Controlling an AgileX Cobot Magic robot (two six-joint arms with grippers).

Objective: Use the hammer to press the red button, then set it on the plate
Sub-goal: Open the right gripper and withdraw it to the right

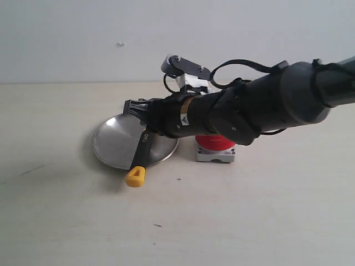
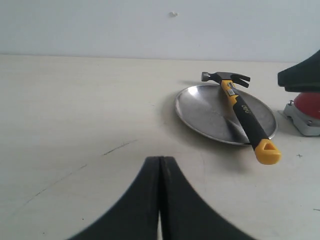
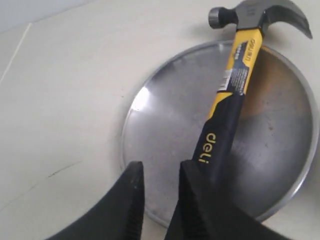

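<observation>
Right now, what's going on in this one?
The hammer lies across the plate, with its head at one rim and its yellow end sticking out past the opposite rim. The right claw is over the plate beside the handle. There is a gap between its fingers with nothing in it, so the hammer looks released. The red button sits beside the plate, partly hidden by the right arm. The left claw is shut, empty and off to the side.

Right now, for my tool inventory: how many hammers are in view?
1: the black-and-yellow claw hammer lies across the round silver metal plate, yellow end past the rim; none seems hidden.
</observation>
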